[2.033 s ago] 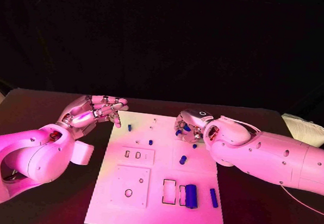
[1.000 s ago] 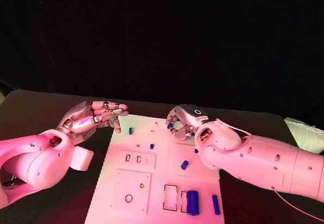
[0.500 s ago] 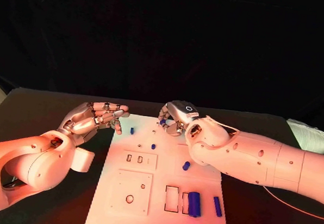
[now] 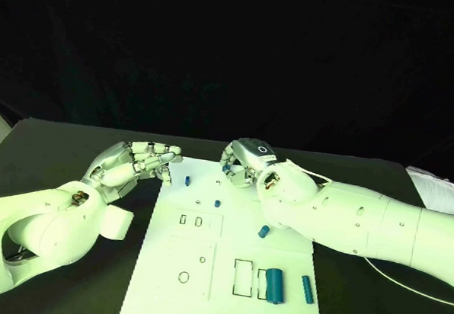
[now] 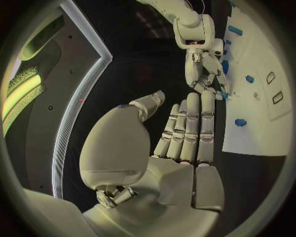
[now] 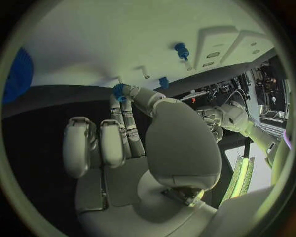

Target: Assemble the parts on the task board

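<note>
Black bench (image 4: 62, 146) and black backdrop surround the white task board (image 4: 224, 279), which lies in the lower middle of the head view. Its blue parts are scattered: one peg (image 4: 187, 179) and another (image 4: 217, 203) near the upper left of the board, a loose piece (image 4: 264, 231) at mid-right, a thick cylinder (image 4: 274, 285) and a slimmer bar (image 4: 307, 288) at lower right, beside an open rectangular slot (image 4: 241, 278).

At the board's upper edge, the right robot hand (image 4: 246, 165) pinches a small blue part (image 6: 118, 92) between fingertips (image 6: 123, 94), the remaining fingers curled. The left robot hand (image 4: 136, 162) hovers at the board's upper left corner, fingers loosely bent and apart, holding nothing.

The pinch looks light and sits right at the fingertips, so the part could slip or rotate as it is lowered; a tilted part would likely jam at its hole instead of seating. The two robot hands are near each other, so a sideways move could make them bump. A push against the board, which appears unclamped, might slide it and roll the loose pieces.

From the head view the pinched part is mostly hidden behind the right robot hand, and which hole lies beneath it cannot be told. The part's shape is too small to make out.
</note>
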Tool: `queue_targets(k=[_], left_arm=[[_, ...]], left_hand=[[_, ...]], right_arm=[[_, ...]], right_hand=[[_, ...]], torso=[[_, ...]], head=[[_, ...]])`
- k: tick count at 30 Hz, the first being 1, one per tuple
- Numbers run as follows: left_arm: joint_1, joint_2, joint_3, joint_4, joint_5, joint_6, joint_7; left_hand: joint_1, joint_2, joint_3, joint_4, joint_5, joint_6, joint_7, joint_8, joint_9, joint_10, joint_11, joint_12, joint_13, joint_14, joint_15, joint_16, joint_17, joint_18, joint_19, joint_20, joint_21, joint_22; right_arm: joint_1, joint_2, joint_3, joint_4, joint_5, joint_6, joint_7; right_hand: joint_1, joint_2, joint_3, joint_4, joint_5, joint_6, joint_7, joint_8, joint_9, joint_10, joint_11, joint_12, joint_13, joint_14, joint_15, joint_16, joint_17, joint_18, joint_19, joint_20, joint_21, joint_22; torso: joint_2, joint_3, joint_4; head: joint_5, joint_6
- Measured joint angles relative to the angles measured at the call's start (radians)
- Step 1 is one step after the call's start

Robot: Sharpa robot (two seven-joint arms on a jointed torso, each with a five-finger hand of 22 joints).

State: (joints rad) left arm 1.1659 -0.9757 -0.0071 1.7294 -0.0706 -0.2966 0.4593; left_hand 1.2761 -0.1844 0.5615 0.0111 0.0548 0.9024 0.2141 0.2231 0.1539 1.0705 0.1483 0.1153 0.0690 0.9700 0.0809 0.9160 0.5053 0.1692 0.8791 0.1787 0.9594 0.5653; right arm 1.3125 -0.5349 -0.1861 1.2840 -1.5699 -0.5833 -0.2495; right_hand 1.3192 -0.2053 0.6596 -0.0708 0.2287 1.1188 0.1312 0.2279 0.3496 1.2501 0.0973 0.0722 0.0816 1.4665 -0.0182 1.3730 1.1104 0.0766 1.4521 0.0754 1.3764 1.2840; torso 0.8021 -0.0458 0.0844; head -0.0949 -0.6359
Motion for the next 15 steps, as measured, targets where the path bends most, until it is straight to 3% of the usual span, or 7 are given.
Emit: queue_targets(k=[15], left_arm=[[0.001, 0.001, 0.001, 0.000, 0.000, 0.000, -0.001]], left_hand=[[0.000, 0.000, 0.000, 0.000, 0.000, 0.000, 0.000, 0.000, 0.000, 0.000, 0.000, 0.000, 0.000, 0.000, 0.000, 0.000, 0.001, 0.000, 0.000, 0.000, 0.000, 0.000]], right_arm=[[-0.003, 0.009, -0.001, -0.007, 0.009, 0.009, 0.006]], right_hand=[[0.000, 0.000, -0.001, -0.001, 0.000, 0.000, 0.000, -0.001, 0.002, 0.000, 0.000, -0.003, 0.000, 0.000, 0.000, 0.000, -0.004, 0.000, 0.000, 0.000, 0.000, -0.001]], torso=[[0.006, -0.0011, 0.0006]], head=[[0.002, 0.001]])
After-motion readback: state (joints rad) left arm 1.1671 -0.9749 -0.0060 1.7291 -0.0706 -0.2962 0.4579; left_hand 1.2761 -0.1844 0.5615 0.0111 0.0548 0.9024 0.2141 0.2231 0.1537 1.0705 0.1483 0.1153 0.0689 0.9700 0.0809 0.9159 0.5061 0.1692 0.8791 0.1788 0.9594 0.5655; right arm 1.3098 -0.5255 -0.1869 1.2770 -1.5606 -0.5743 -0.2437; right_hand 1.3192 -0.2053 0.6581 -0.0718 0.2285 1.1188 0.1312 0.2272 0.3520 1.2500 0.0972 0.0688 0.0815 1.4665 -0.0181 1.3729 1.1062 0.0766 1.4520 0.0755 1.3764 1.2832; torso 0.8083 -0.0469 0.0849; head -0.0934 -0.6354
